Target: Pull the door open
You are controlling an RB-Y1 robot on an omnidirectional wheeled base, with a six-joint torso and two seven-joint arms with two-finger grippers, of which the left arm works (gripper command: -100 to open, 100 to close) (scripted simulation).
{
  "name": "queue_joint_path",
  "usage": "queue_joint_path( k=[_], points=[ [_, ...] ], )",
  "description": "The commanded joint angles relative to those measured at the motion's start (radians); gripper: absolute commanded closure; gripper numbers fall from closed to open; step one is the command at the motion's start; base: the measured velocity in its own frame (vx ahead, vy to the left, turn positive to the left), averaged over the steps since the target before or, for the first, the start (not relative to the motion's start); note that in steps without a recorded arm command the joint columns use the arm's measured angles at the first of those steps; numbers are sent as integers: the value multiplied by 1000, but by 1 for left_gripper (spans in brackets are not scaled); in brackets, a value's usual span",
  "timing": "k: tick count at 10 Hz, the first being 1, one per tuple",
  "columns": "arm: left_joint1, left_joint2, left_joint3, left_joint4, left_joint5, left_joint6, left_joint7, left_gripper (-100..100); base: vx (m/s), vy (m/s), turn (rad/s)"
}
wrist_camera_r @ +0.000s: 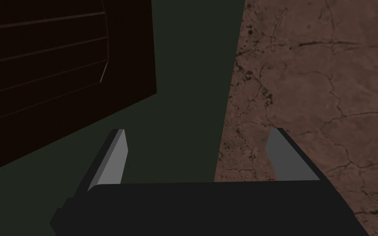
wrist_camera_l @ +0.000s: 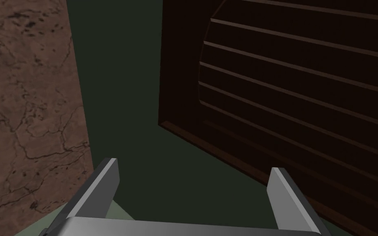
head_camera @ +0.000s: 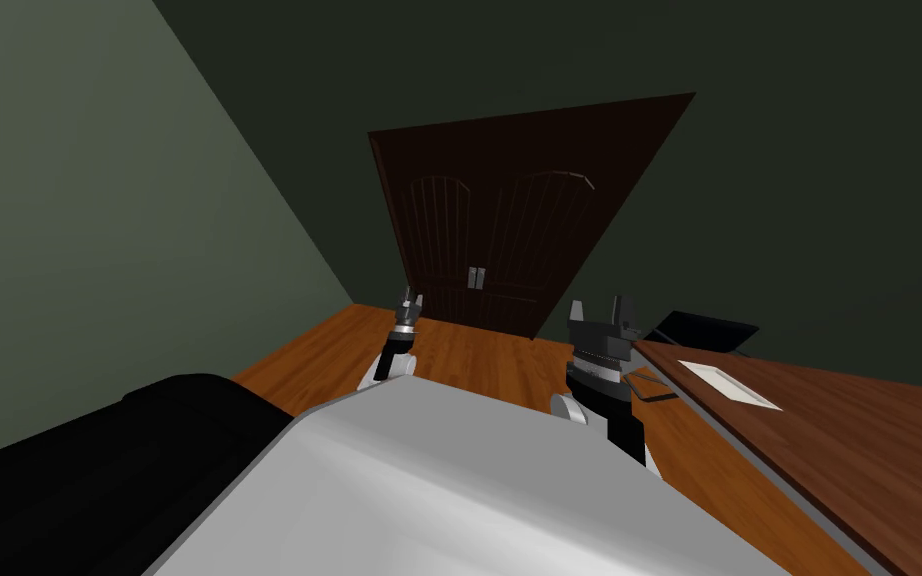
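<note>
Leftmost, well to the left of the door (head_camera: pixel 509 230), a flat, matt green wall (head_camera: pixel 99 200) is seen, and below it a black, rounded bulk (head_camera: pixel 99 450). The left gripper (head_camera: pixel 409 300) is held over the glossy orange plank floor (head_camera: pixel 469 360), in front of the door's left leaf and apart from it. Its fingers (wrist_camera_l: pixel 102 190), thin grey blades, are spread wide; nothing is gripped or touched. Past them the leaf's slatted panel is seen, with a strip of dark green wall beside it and then a mottled brown, cracked surface (wrist_camera_l: pixel 24 102).

The door itself is set in the far wall straight ahead: a very dark brown double door, each leaf carrying an arch-topped panel of thin slats, with two small pale handles (head_camera: pixel 476 277) side by side where the leaves meet. Both leaves appear to lie flush with the wall.

The right gripper (head_camera: pixel 597 305) is held before the door's right edge, clear of it. Its fingers (wrist_camera_r: pixel 114 157) are likewise parted and empty. Right of the door, a brown wood-grained table (head_camera: pixel 849 440) bears a flat white rectangle (head_camera: pixel 729 384).
</note>
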Motion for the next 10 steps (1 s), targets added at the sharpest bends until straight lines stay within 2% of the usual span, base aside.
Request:
queue_joint_path(
  k=[1, 10],
  points=[
    [-11, 7, 0, 29, -1, 4, 0, -100, 108, -34, -8],
    [-104, 41, 8, 199, -6, 51, -7, -100, 97, -29, -8]
  ],
)
